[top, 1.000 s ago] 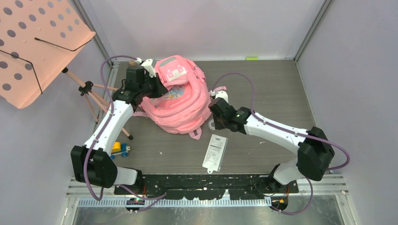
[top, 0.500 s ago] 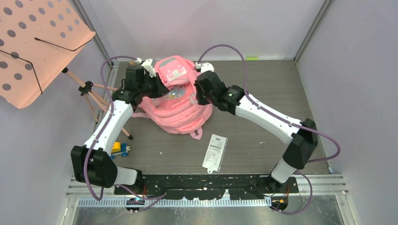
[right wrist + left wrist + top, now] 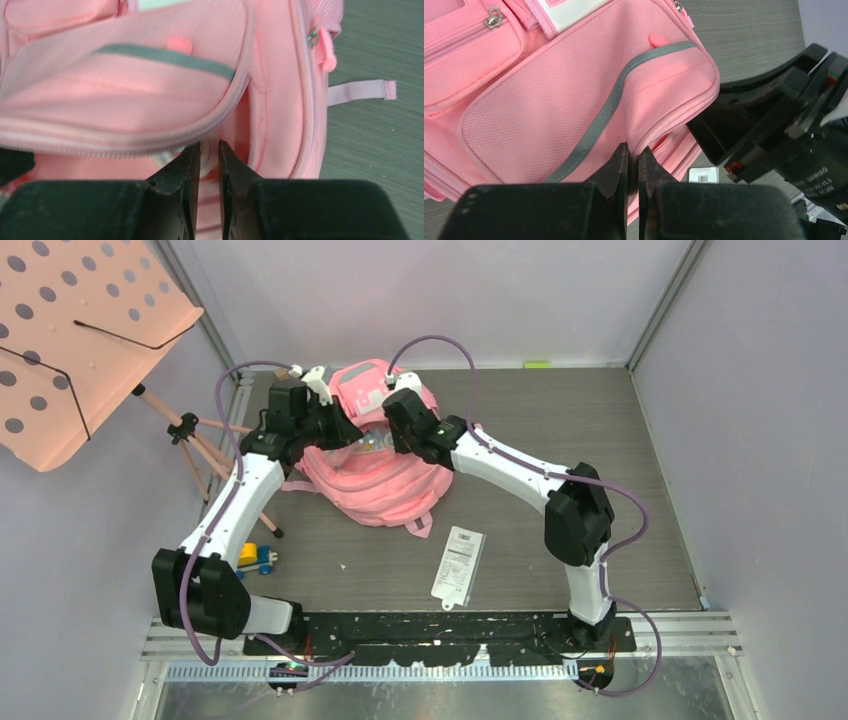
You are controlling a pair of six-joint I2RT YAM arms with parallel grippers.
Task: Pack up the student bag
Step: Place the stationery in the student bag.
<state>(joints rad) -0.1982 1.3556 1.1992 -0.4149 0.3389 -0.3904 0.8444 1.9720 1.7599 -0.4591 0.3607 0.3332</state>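
From above, you can see the big pink cloth student bag (image 3: 380, 485) lying on the grey wooden table (image 3: 560, 410), out at about 11 o'clock from the table's middle. Your left gripper (image 3: 335, 425) is at the bag's 10 o'clock edge, and your right gripper (image 3: 395, 435) is at its 12 o'clock, right over the open top. A flat white printed packet (image 3: 459, 565) lies at 5 o'clock from the bag, apart from it. A little yellow and blue toy (image 3: 256, 558) sits at 8 o'clock. In your left wrist view, the left gripper (image 3: 633, 152) is pinched tight on the edge of the student bag (image 3: 549, 110) flap, under a grey shiny strip (image 3: 614, 105). In your right wrist view, the right gripper (image 3: 209, 147) pokes into the mouth of the student bag (image 3: 150, 100) with only a thin gap between its fingers. A pale round thing (image 3: 167, 161) sits at their tips, at 9 o'clock. You cannot tell if they grip it.
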